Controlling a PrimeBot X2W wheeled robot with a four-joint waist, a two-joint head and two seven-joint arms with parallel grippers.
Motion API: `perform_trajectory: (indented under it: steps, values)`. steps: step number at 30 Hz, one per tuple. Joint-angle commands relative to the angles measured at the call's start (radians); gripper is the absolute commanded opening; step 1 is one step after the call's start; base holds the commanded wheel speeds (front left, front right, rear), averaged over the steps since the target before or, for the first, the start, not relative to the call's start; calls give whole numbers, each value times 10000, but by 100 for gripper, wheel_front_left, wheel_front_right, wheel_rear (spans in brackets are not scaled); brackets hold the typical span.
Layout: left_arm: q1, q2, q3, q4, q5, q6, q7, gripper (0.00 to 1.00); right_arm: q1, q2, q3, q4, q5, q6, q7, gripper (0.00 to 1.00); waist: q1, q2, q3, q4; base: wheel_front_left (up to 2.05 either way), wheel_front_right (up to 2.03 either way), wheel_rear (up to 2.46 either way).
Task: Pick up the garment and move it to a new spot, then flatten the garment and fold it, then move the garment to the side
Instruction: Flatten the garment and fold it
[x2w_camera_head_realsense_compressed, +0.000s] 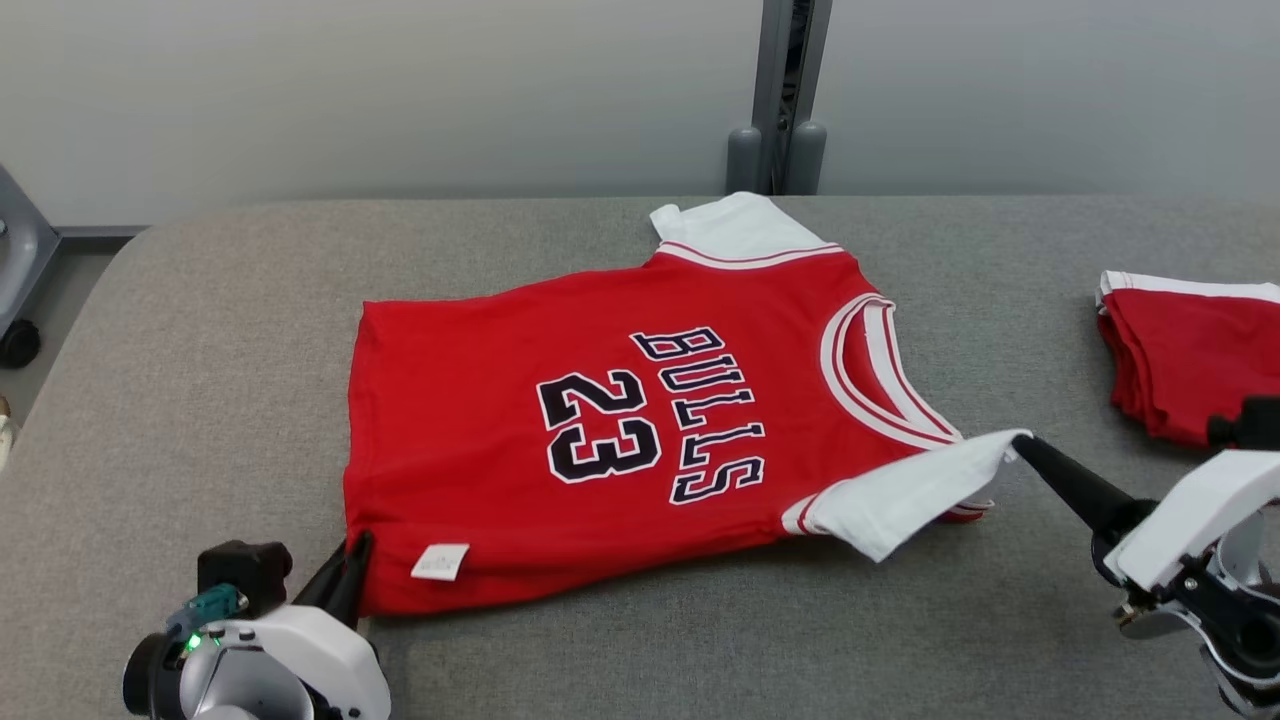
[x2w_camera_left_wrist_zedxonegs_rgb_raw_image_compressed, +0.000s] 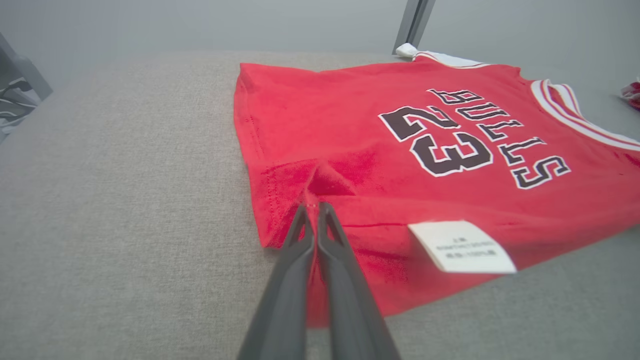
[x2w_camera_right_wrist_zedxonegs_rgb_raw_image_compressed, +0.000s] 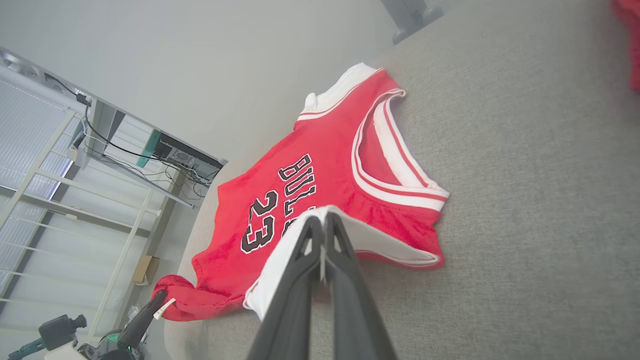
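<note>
The garment (x2w_camera_head_realsense_compressed: 600, 400) is a red jersey with white sleeves, "BULLS 23" in black, lying spread on the grey table (x2w_camera_head_realsense_compressed: 200, 350), neck to the right. My left gripper (x2w_camera_head_realsense_compressed: 352, 548) is shut on its near hem corner, beside a white label (x2w_camera_head_realsense_compressed: 440, 562); in the left wrist view the gripper (x2w_camera_left_wrist_zedxonegs_rgb_raw_image_compressed: 312, 206) pinches a raised fold of the red garment (x2w_camera_left_wrist_zedxonegs_rgb_raw_image_compressed: 400, 150). My right gripper (x2w_camera_head_realsense_compressed: 1020, 440) is shut on the tip of the near white sleeve (x2w_camera_head_realsense_compressed: 910, 490), lifting it slightly; the right wrist view shows that gripper (x2w_camera_right_wrist_zedxonegs_rgb_raw_image_compressed: 322, 217) on the jersey (x2w_camera_right_wrist_zedxonegs_rgb_raw_image_compressed: 320, 165).
A second red and white garment (x2w_camera_head_realsense_compressed: 1190, 350) lies folded at the table's right edge. A grey post (x2w_camera_head_realsense_compressed: 780, 100) stands behind the table against a pale wall. Shelving and cables (x2w_camera_right_wrist_zedxonegs_rgb_raw_image_compressed: 100, 165) show beyond the table's left end.
</note>
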Motion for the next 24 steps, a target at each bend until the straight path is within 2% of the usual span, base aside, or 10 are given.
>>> perform_trajectory:
  steps: [1,10,24]
  values:
    - [-325,4,101,121,-93,60,-80,0,-295,86,-65,175,-114,5,72,0,0,-1,249,44,0,0,0]
    - [-1965,-530,137,1638,-293,-41,-404,0,-2326,1021,-280,2012,-884,5,170,0,0,-1,952,299,0,0,0]
    - [-3597,-1029,-18,3789,-317,-273,-1114,0,-4370,1621,-182,4597,-1903,5,297,0,0,-1,1703,644,0,0,0]
